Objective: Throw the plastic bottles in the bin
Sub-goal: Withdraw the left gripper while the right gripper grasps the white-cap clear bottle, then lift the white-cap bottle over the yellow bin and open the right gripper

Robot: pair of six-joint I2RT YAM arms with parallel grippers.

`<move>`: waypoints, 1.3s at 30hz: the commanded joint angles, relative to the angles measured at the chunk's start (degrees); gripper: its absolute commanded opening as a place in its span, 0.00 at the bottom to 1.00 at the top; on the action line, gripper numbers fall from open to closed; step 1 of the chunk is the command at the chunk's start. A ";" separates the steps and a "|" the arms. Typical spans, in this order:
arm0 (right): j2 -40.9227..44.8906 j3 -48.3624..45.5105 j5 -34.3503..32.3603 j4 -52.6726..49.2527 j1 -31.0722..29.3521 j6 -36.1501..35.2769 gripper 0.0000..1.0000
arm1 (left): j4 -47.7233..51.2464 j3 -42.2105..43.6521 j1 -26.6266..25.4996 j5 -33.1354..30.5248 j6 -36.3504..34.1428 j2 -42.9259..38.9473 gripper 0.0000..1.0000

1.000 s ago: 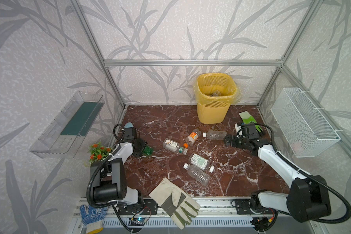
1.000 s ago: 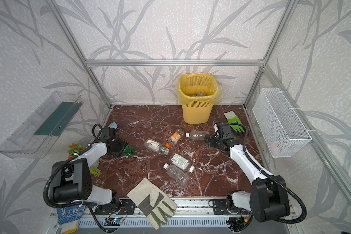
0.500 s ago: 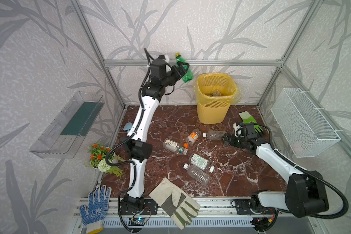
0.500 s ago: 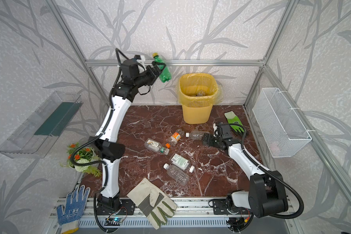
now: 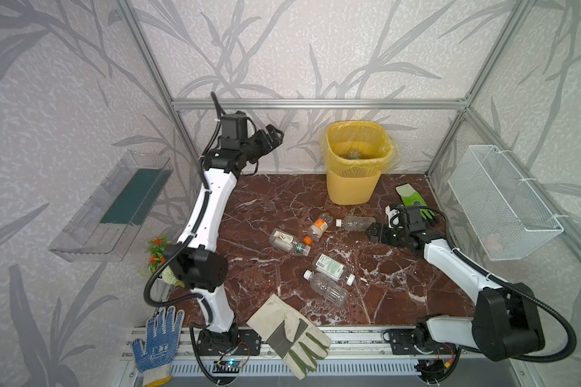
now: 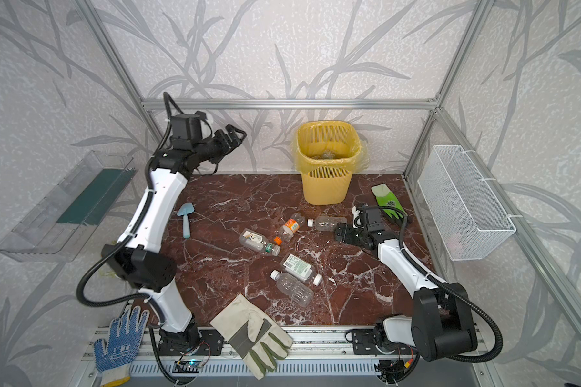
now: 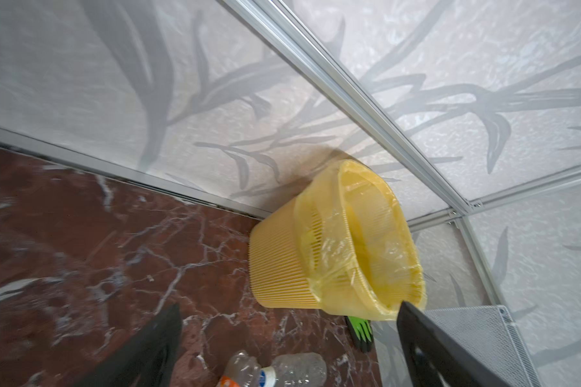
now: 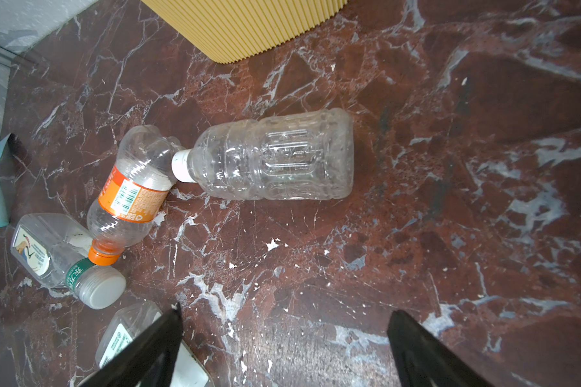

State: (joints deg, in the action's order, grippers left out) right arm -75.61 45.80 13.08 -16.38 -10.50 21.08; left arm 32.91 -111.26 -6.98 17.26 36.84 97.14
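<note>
Five plastic bottles [image 5: 326,289] lie on their sides on the glossy, white-veined red marble floor [image 5: 399,284] in front of the bin [image 5: 354,187]. The bin is a tall yellow basket with a lattice top, a ribbed lower wall and a crinkled translucent liner. Nearest the bin is a clear embossed bottle [image 5: 356,222], its white cap against an orange-labelled bottle [image 8: 128,197]. Your right gripper [image 5: 373,233] sits low, just beside the clear bottle's base, fingers spread and holding nothing. Your left gripper [image 5: 275,134] hangs about level with the bin's rim, well to its left, fingers released and empty.
</note>
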 commanded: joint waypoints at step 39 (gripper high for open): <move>-39.79 38.68 -11.72 -20.06 -9.37 -64.12 0.89 | 0.05 40.84 4.61 -8.35 -21.02 -21.14 0.96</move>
State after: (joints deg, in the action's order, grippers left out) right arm -114.83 83.09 0.47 -33.61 -20.12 -42.00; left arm 33.54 -70.76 -2.81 8.27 16.93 77.54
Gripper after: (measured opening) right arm 0.892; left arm 0.956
